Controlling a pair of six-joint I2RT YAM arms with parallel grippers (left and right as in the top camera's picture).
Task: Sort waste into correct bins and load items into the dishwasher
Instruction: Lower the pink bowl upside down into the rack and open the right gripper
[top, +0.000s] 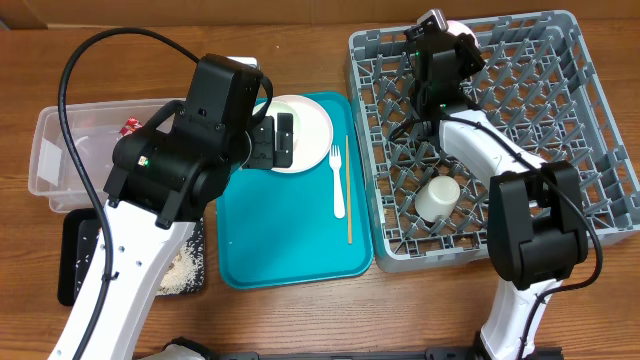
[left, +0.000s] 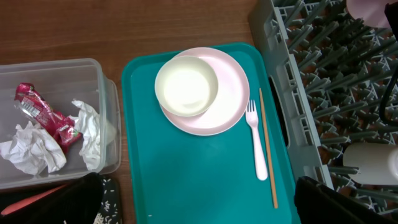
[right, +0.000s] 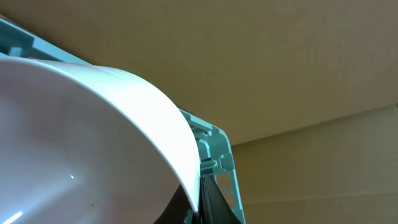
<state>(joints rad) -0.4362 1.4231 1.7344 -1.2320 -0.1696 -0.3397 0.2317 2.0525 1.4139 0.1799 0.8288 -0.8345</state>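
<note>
The white bowl (right: 93, 137) is pinched by its rim in the right gripper (right: 199, 210), whose jaws are clamped on the thin wall. It hangs tilted over the middle of the grey rack's far edge. Whether it touches the pegs yet cannot be told. It looks light, stiff and smooth, so the rim is likely the only good hold. It could swivel in the jaws if it knocks a peg.

Nearer in the rack, 1 small white cup (top: 438, 198) sits among the pegs.

Left of the rack, the teal tray (left: 186, 180) carries a second bowl (left: 186, 85) resting on the plate (left: 227, 106) at its far end. The fork (left: 256, 140) and the wooden stick (left: 267, 149) lie side by side to the right of them. The left gripper (top: 273, 140) hovers above the plate's left edge, jaws spread wide and holding nothing. The second bowl should handle like the first, taken by its free rim. The fork and stick lie flat and thin, so they are probably harder to pick up.

Further left, the clear tub (left: 109, 124) holds crumpled napkins (left: 31, 149) and a red wrapper (left: 43, 115). The black tray (top: 75, 260), near left, has beige crumbs (top: 180, 270).
</note>
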